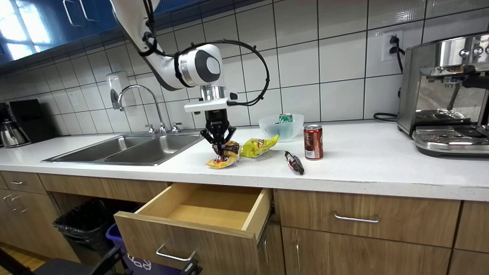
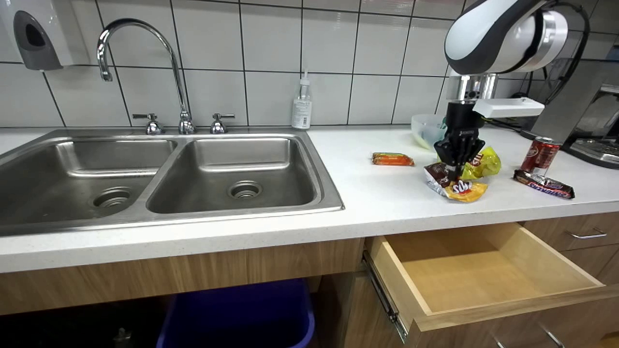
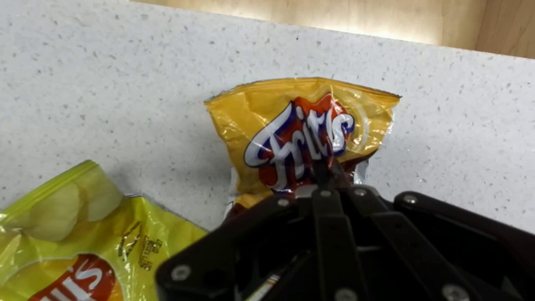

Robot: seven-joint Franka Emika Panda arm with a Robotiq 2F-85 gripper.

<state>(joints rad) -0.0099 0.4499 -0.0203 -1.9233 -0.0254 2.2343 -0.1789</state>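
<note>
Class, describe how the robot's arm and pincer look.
The arm is white with dark grey rounded panels and silvery metal rings; a black cable loops from it. Below a flat white block, the black pincer has slim linked fingers dotted with silvery screws.

Room opens toward the sink, but the lime-yellow bag crowds the fingers.
</note>
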